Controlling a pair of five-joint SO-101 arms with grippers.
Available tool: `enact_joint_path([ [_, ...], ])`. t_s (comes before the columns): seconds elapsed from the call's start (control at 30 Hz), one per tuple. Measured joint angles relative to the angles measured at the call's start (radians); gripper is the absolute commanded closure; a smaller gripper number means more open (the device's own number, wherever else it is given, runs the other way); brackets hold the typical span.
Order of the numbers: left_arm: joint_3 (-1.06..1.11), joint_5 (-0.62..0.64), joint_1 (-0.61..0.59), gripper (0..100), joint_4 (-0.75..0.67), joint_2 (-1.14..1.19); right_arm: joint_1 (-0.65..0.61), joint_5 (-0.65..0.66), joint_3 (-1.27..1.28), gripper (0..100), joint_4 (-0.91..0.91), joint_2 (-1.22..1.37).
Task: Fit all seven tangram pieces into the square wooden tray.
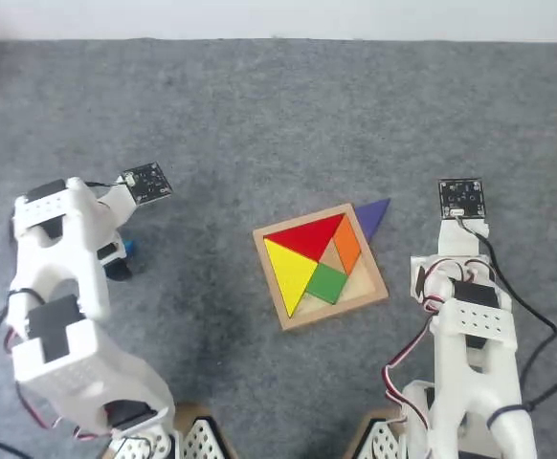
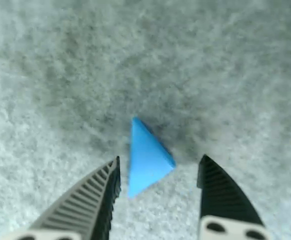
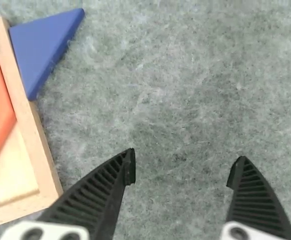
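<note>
Well, the square wooden tray (image 1: 338,312) sits mid-table (image 1: 259,115) on grey cloth, holding a red triangle (image 1: 307,234), a yellow triangle (image 1: 288,268), a green square (image 1: 327,283) and an orange piece (image 1: 347,247), with bare wood showing beside them. A dark blue triangle (image 1: 372,215) lies outside, against the tray's rim at its far corner. The right gripper (image 3: 185,156) hangs just beside the tray, jaws spread over bare cloth. Well apart from the tray, a small light blue triangle (image 2: 145,157) lies flat between the spread jaws of the left gripper (image 2: 160,165).
</note>
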Motion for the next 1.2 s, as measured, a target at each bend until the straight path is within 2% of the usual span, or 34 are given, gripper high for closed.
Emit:
enact_joint_path([
  [0.13, 0.0, 0.0, 0.0, 76, -0.052, 0.035, 0.002, 0.0, 0.0, 69.2, 0.0, 0.0],
  [0.33, 0.0, -0.005, 0.0, 76, -0.054, 0.037, 0.0, 0.0, 0.0, 69.2, 0.0, 0.0],
  [0.57, 0.002, -0.005, -0.006, 89, -0.051, 0.044, 0.0, 0.0, 0.0, 69.2, 0.0, 0.0],
  [0.87, 0.003, -0.005, -0.005, 89, -0.049, 0.044, 0.002, 0.0, 0.0, 69.2, 0.0, 0.0],
  [1.2, -0.038, 0.009, -0.006, 89, 0.08, 0.028, 0.002, 0.0, 0.0, 69.2, 0.0, 0.0],
])
